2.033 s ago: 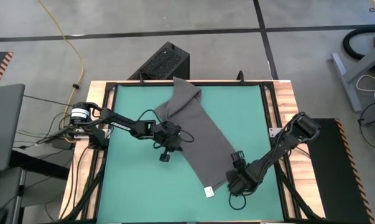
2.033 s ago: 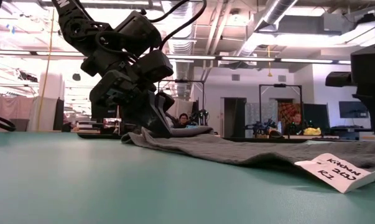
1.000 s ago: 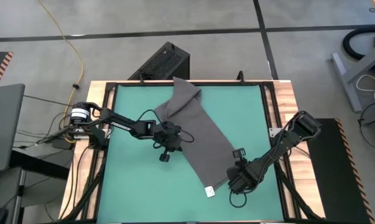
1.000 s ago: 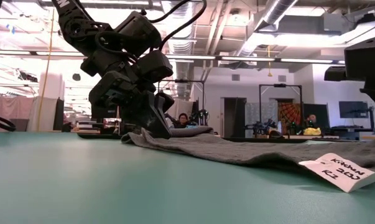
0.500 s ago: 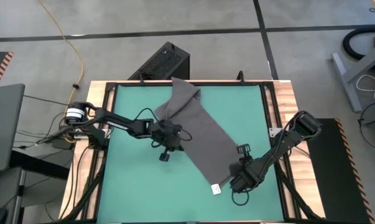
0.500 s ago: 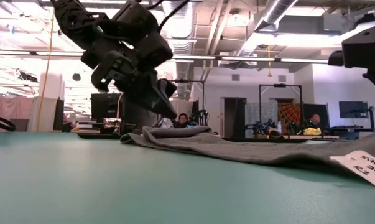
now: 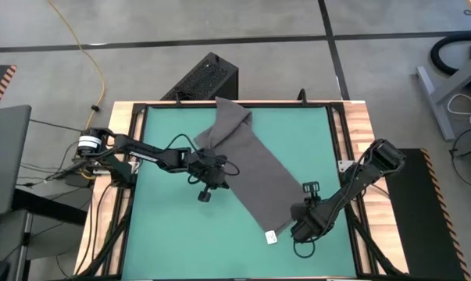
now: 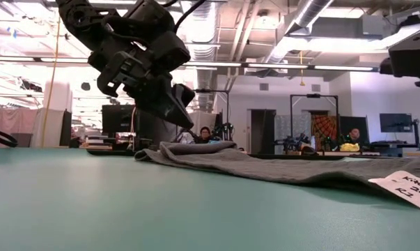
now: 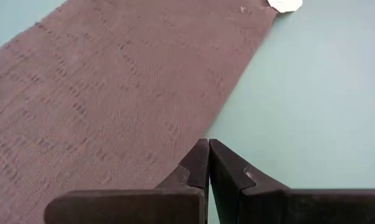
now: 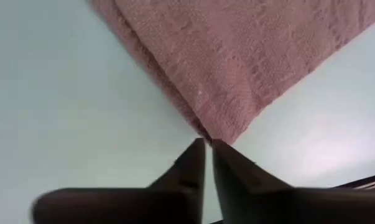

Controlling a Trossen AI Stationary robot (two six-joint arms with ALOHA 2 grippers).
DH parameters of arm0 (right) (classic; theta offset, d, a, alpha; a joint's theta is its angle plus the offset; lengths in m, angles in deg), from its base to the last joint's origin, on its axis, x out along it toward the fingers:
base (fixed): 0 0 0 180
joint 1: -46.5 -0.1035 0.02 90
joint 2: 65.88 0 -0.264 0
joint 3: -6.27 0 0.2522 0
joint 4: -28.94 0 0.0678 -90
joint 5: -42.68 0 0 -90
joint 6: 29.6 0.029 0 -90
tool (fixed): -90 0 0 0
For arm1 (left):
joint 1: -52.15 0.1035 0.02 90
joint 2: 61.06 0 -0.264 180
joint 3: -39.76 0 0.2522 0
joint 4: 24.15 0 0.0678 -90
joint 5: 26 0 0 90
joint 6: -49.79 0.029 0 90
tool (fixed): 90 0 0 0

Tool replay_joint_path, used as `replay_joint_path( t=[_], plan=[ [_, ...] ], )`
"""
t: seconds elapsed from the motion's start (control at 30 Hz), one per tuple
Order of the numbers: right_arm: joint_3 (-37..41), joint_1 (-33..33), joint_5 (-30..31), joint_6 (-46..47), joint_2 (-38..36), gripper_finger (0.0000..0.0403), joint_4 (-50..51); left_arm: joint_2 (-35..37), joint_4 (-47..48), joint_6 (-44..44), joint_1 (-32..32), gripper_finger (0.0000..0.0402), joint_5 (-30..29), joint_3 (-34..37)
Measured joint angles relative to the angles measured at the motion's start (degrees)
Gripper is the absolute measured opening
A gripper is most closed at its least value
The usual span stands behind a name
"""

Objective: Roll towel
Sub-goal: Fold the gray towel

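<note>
The dark grey towel (image 7: 251,164) lies as a long folded strip on the green mat, slanting from the table's far middle to its near right. Its white tag (image 7: 271,236) lies on the mat at the near end and also shows in the low view (image 8: 408,188). My left gripper (image 7: 218,179) is shut and hangs just above the towel's left long edge (image 9: 199,134), clear of it in the low view (image 8: 189,122). My right gripper (image 7: 292,226) is slightly open above the towel's near right corner. My right gripper has let go of the towel's near right corner (image 10: 210,135). The fingers come from the table's right side, low over the mat. The corner shows a thick folded edge; how many layers, I cannot tell. The rest of the towel lies flat on the mat.
A black box (image 7: 208,78) stands on the floor beyond the far edge. The wooden frame (image 7: 360,133) borders the mat. Bare green mat (image 7: 180,234) lies at the near left. People sit in the room far behind the table (image 8: 206,134).
My right gripper has gone toward the table's right edge with the corner. The towel's near end and its tag have slid right along the mat, while the far end has stayed. My left gripper has risen off the towel's left edge and stayed shut.
</note>
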Motion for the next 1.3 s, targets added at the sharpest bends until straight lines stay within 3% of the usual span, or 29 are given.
replay_joint_path(
  t=[0.33, 0.47, 1.03, 1.3],
  plan=[
    [0.16, -0.9, 1.4, -5.08, 1.73, 0.0178, -4.51, 0.0, -0.06, 0.0, -0.02, 0.0, 0.0, 0.0],
    [0.22, -1.22, 4.21, -6.23, 1.73, 0.0199, -4.28, -0.02, -0.05, 0.04, -0.02, 0.0, 0.0, 0.0],
    [3.85, -1.51, 7.95, -5.61, 1.75, 0.0192, -7.23, -0.07, -0.06, 0.44, 0.0, 0.0, 0.0, 0.0],
    [3.85, -1.77, 7.89, -6.95, 1.75, 0.0136, -7.55, -0.07, -0.13, 1.04, 0.0, 0.0, -0.02, 0.0]
  ],
)
